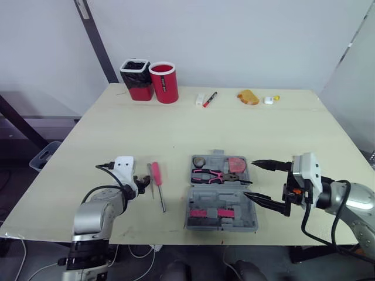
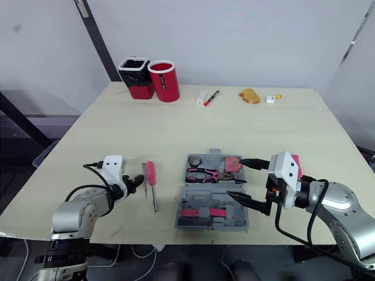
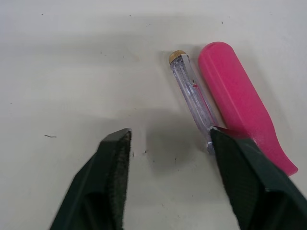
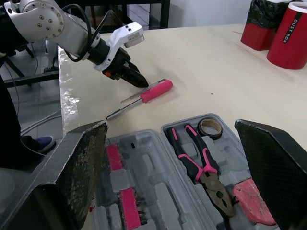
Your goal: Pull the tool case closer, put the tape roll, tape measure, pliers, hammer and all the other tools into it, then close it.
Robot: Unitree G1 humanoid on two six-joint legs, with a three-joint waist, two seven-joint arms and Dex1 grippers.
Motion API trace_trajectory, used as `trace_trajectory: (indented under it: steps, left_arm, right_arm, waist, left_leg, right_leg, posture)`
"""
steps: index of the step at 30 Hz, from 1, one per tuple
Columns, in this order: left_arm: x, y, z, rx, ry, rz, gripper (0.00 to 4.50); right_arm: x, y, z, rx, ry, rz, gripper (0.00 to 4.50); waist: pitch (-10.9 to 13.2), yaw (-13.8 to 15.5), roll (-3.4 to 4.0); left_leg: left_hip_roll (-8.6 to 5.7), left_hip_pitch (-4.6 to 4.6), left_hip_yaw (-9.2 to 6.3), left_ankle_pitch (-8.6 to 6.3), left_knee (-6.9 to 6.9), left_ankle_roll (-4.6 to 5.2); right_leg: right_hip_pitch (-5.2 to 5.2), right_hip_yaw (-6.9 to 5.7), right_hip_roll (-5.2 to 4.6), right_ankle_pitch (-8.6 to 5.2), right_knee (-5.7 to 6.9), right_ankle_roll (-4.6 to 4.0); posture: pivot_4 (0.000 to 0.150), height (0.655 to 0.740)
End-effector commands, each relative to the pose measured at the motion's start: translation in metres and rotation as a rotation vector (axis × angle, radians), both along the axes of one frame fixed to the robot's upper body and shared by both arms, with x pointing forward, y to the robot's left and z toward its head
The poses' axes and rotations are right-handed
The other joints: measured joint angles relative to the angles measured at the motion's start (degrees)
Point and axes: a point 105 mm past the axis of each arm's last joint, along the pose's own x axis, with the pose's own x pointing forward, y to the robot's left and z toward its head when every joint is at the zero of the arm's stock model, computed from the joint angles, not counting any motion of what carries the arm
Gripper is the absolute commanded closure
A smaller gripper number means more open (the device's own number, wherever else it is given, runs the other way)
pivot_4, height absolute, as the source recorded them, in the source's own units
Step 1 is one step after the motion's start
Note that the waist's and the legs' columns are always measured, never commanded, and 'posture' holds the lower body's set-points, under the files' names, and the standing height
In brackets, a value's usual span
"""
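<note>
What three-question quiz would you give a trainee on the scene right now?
1. True or false: the pliers lie inside the open tool case.
2. Which lies beside the left gripper? A) pink-handled screwdriver B) wrench C) saw
3. Fill in: the right gripper has its fingers ____.
Key: 1 true; 2 A; 3 open.
</note>
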Motion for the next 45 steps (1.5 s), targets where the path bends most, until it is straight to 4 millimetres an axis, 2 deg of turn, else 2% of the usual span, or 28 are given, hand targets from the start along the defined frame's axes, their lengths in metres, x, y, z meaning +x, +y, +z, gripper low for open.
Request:
trace_trajectory:
  steps: [1,23,26,28,29,31,38,45]
  left_arm:
    - [0.005,-0.002,0.004,0.020,-0.022,-0.006,1.54]
    - [0.020,-0.017,-0.010,0.012,0.020,-0.031,1.54]
    - [0.021,-0.020,-0.013,0.008,0.038,-0.055,2.32]
    - [0.021,-0.019,-0.014,0.007,0.041,-0.061,3.12]
    - [0.021,-0.018,-0.015,0.009,0.043,-0.065,3.69]
    - [0.021,-0.015,-0.015,0.012,0.043,-0.069,4.41]
    - [0.008,-0.004,-0.004,-0.008,-0.015,-0.110,4.44]
    - [-0.031,0.009,0.008,-0.007,-0.036,-0.140,4.44]
  right_arm:
    - [-0.003,0.001,0.010,0.002,-0.048,0.010,0.00]
    - [-0.001,0.000,0.009,-0.006,-0.049,-0.005,0.00]
    - [0.000,0.000,0.009,-0.005,-0.049,-0.006,0.00]
    - [0.000,0.000,0.008,-0.004,-0.049,-0.005,0.00]
    - [0.000,0.001,0.008,-0.004,-0.048,-0.005,0.00]
    - [0.000,0.001,0.008,0.000,-0.047,-0.004,0.00]
    - [-0.007,0.005,0.009,0.008,-0.044,0.046,0.00]
    - [-0.016,0.007,0.005,-0.016,-0.017,0.120,0.00]
  waist:
    - [0.0,0.0,0.00]
    - [0.0,0.0,0.01]
    - [0.0,0.1,0.02]
    - [0.0,0.2,0.02]
    - [0.0,0.2,0.02]
    - [0.0,0.3,0.02]
    - [0.0,-0.1,0.02]
    - [0.0,-0.4,0.01]
  left_leg:
    - [0.00,0.00,0.00,0.00,0.00,0.00]
    - [-0.06,0.05,-0.06,0.01,0.07,0.00]
    - [-0.09,0.05,-0.06,0.01,0.08,0.00]
    - [-0.11,0.05,-0.07,0.01,0.08,0.01]
    - [-0.13,0.05,-0.07,0.01,0.08,0.00]
    - [-0.15,0.05,-0.07,0.01,0.08,0.01]
    - [-0.14,0.05,-0.08,0.00,0.07,0.00]
    - [0.14,0.04,-0.08,0.00,0.05,0.00]
  right_leg:
    - [0.00,0.00,0.00,0.00,0.00,0.00]
    - [0.05,-0.02,0.01,0.02,0.10,0.04]
    - [0.05,-0.01,0.00,0.02,0.12,0.04]
    - [0.05,-0.01,0.00,0.02,0.12,0.04]
    - [0.05,0.00,-0.02,0.02,0.12,0.04]
    - [0.05,0.00,-0.02,0.02,0.12,0.05]
    - [0.05,0.02,-0.03,0.02,0.11,0.04]
    - [0.02,-0.03,-0.03,-0.06,0.09,-0.11]
  posture:
    - [0.150,0.7400]
    - [0.150,0.7400]
    - [0.150,0.7400]
    - [0.150,0.7400]
    - [0.150,0.7400]
    - [0.150,0.7400]
    - [0.150,0.7400]
    - [0.150,0.7400]
